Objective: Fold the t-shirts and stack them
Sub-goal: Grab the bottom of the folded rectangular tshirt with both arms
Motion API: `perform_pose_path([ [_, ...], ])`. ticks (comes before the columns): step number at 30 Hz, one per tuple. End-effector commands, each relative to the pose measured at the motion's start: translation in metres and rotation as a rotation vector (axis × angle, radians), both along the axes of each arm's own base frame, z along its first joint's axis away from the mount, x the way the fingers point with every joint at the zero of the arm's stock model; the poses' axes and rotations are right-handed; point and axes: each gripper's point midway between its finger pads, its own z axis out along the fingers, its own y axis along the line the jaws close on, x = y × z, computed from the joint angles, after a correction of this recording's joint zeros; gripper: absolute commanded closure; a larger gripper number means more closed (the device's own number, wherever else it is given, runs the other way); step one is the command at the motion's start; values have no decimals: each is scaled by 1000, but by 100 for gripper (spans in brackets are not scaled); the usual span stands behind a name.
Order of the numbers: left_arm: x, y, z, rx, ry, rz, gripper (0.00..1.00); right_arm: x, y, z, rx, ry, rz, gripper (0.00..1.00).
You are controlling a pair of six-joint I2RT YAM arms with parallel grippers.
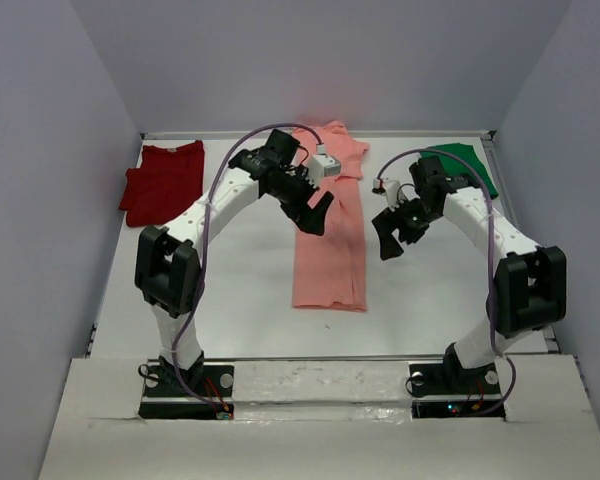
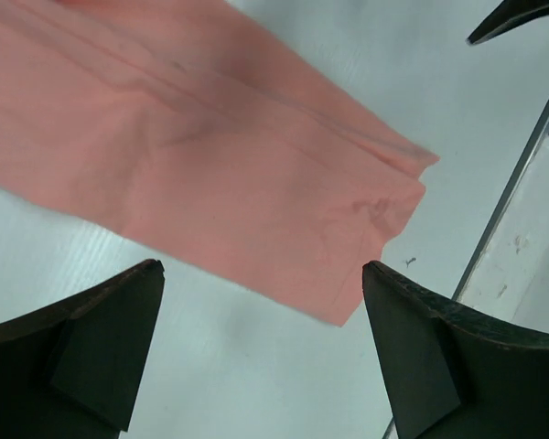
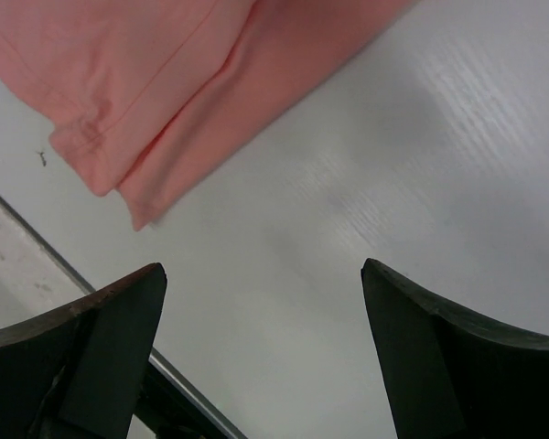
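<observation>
The salmon-pink t-shirt [image 1: 330,240] lies flat in the table's middle as a long narrow strip, folded lengthwise. The dark red t-shirt [image 1: 165,180] lies at the back left. The green t-shirt [image 1: 462,160] lies at the back right, partly hidden by my right arm. My left gripper [image 1: 320,215] hovers open above the pink strip's left edge; its wrist view shows the pink cloth [image 2: 210,146] below the open gripper [image 2: 261,270], which holds nothing. My right gripper [image 1: 388,245] hangs open to the right of the strip, over bare table; the pink hem corner [image 3: 156,82] shows beyond the empty gripper [image 3: 261,270].
A metal rail [image 2: 522,174] runs along the table's near edge, close to the pink hem. White walls enclose the table on the left, the back and the right. Bare table surface [image 1: 240,270] lies on both sides of the pink strip.
</observation>
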Motion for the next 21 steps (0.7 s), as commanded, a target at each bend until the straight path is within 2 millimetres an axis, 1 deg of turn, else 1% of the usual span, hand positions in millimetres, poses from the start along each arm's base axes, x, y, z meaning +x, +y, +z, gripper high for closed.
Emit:
perform_pose_path([
  [1,-43,34,-61,155,199,-9,1,-33,16,-2,115,179,66,6],
  [2,-48,38,-67,175,213,-13,1,-45,17,-10,123,233,73,5],
  [3,-56,46,-78,198,237,-10,1,-49,17,-17,123,269,81,0],
  [4,-60,50,-84,217,243,-9,1,-54,17,-21,127,297,85,0],
  [5,-61,55,-90,239,231,-5,1,-64,17,-27,136,338,85,0],
  [6,-66,61,-100,256,239,1,1,-68,18,-31,142,361,87,0],
  [7,-66,64,-102,265,221,5,1,-72,18,-35,147,389,91,0],
  [8,-66,74,-112,309,211,26,1,-76,21,-38,168,413,90,0],
  [10,-61,76,-117,311,167,45,1,-84,26,-45,202,472,86,0],
  [11,-66,79,-124,314,175,49,1,-86,29,-47,222,497,81,0],
  [12,-62,77,-123,292,152,60,1,-86,30,-49,229,512,77,0],
  [13,-62,77,-125,285,157,62,1,-87,31,-51,235,523,76,0],
  [14,-67,75,-127,258,185,50,1,-86,32,-56,236,539,73,0],
  [17,-70,67,-128,203,219,33,1,-85,33,-62,238,566,65,0],
  [18,-71,64,-126,179,226,28,1,-83,34,-64,244,563,65,0],
  [20,-67,52,-120,115,210,19,1,-80,36,-69,248,580,53,0],
  [21,-70,50,-118,100,221,12,1,-78,37,-69,253,573,54,0],
])
